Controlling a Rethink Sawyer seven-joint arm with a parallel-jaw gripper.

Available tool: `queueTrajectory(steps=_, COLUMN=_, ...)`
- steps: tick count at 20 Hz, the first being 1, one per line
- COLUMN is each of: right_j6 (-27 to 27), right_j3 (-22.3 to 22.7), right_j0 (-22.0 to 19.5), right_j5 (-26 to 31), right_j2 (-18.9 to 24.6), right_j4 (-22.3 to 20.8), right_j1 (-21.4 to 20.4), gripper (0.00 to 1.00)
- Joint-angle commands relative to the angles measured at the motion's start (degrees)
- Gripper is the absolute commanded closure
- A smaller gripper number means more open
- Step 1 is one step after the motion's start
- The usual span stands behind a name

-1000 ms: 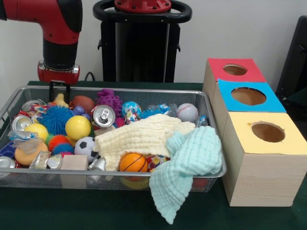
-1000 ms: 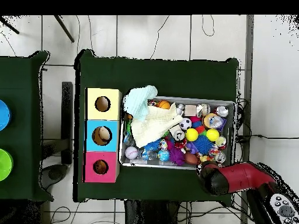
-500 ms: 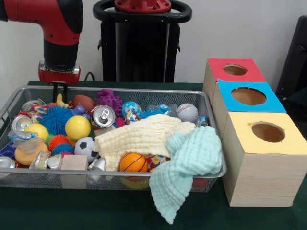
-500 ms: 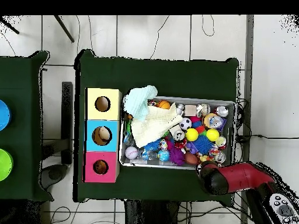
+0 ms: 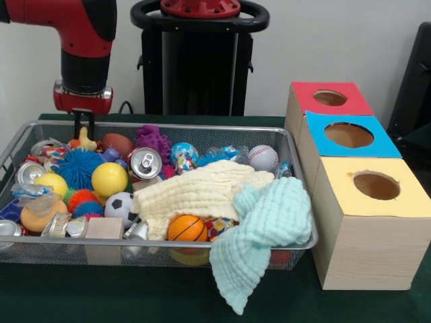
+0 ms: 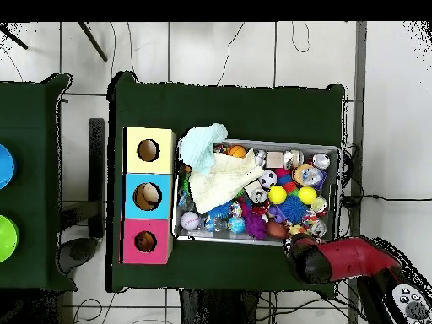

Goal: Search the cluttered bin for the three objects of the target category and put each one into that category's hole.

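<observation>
Yellow plush duck point(image 5: 85, 139) is seen between the fingers point(image 5: 83, 125), at the far corner of the wire-mesh bin point(image 5: 296, 202); only its upper part shows above the clutter. The fingers are closing on the duck: both show dark under the red wrist, and the overhead view hides them under the arm.

Step judged in hand: first pick, closing the grip on the duck. No plush is seen in or at the red-topped hole point(image 5: 330, 98), so nothing is judged sorted yet.

Just beside the fingers: brown ball point(image 5: 118, 144) and blue spiky ball point(image 5: 79, 167). The teddy bear and the striped toy are not identifiable, possibly under the cream cloth point(image 5: 202, 192).

Next move calls for a firm pinch on the duck, lift clear of the rim, then transfer across the green bench point(image 5: 135, 296) to the red-topped hole, well apart from the fingers.
</observation>
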Motion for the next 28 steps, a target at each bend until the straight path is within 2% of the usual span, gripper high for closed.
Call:
queueTrajectory(steps=1, right_j6=-7.02, right_j3=4.27, right_j0=-1.51, right_j5=5.15, right_j2=4.94, right_j4=6.39, right_j1=-6.18, gripper=1.00)
queueTrajectory(steps=6, right_j6=-4.50, right_j3=7.51, right_j0=-2.38, right_j5=1.32, right_j2=7.73, right_j4=9.77, right_j1=-8.96, gripper=1.00)
queueTrajectory(steps=10, right_j6=-2.13, right_j3=10.13, right_j0=-1.25, right_j5=-0.16, right_j2=8.56, right_j4=12.52, right_j1=-12.62, gripper=1.00)
queueTrajectory(steps=17, right_j6=-1.89, right_j3=13.52, right_j0=-1.02, right_j5=1.67, right_j2=10.44, right_j4=18.41, right_j1=-17.43, gripper=1.00)
queueTrajectory(steps=25, right_j6=2.28, right_j3=14.82, right_j0=2.97, right_j5=0.57, right_j2=9.57, right_j4=23.01, right_j1=-19.98, gripper=1.00)
queueTrajectory(steps=28, right_j6=5.00, right_j3=15.88, right_j0=5.52, right_j5=-0.46, right_j2=8.03, right_j4=24.64, right_j1=-20.56, gripper=1.00)
